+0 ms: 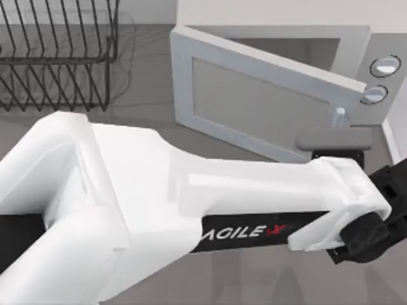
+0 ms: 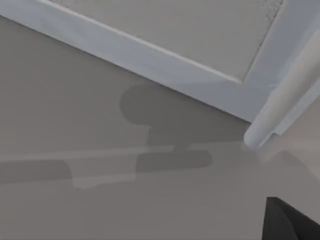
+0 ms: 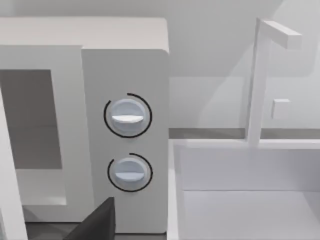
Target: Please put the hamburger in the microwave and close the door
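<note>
the left gripper (image 1: 362, 238) sits just beside the door (image 1: 254, 105) handle (image 1: 340, 121) — likely to push it shut. whether its fingers are open, i cannot tell — nor the hamburger's whereabouts.

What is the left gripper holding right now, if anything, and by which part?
It cannot be told. The left gripper sits near the door and its handle, but its fingers and any contact are hidden.

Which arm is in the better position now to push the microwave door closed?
Left, I think. The left arm stretches across the table, its wrist just in front of the half-open door and near the handle. The microwave faces the right wrist camera from farther off.
</note>
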